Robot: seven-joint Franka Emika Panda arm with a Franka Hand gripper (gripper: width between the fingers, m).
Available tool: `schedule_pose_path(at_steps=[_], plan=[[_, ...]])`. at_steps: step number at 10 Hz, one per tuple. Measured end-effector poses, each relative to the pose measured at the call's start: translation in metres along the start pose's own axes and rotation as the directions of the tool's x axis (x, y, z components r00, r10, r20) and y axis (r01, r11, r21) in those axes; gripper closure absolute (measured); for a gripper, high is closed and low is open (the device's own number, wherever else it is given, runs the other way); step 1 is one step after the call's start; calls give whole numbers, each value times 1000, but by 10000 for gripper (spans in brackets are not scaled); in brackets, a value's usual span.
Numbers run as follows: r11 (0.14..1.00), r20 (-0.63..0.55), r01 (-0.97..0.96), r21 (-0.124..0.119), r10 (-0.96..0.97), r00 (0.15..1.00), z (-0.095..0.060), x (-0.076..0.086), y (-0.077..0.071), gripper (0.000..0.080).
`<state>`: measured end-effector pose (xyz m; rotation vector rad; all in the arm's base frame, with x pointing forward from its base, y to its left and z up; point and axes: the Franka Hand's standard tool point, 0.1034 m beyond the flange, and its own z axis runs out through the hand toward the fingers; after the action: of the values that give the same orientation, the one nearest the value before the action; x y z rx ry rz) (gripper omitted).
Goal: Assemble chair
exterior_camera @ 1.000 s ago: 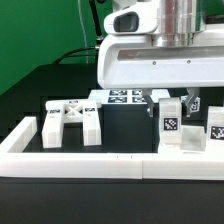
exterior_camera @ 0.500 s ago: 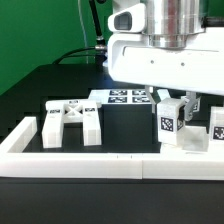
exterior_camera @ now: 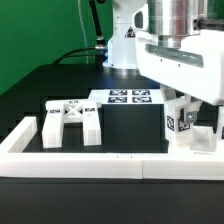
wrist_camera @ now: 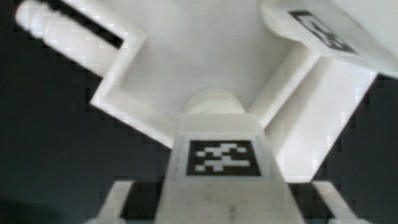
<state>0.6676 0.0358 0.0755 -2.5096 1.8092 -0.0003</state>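
A robotics lab: green backdrop (exterior_camera: 40, 30), tagged marker board (exterior_camera: 128, 97).

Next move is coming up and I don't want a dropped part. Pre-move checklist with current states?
1. The tool is shut on the tagged white part: ok.
2. The part is upright in the grip: ok.
3. The part is clear of the white border wall: cannot tell, the wall hides its foot.
4. The cross-braced frame is well apart from the tool, on the exterior view's left: ok.
5. The marker board is flat, with nothing on it: ok.
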Motion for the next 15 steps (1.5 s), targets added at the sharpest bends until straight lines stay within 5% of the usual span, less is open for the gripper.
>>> schedule_pose_path(at_steps=[3,4,5,9,15], plan=[[998,0,59,-1,-59,998,0,0,0,415],[992,-1,125,-1,-125,992,-1,0,0,234],[979,-2,202,-1,-202,979,-1,-2,-1,167],[863,-2,506,-2,-506,863,0,-1,-1,151],[451,-8,892,-36,-892,452,-3,1,-1,151]])
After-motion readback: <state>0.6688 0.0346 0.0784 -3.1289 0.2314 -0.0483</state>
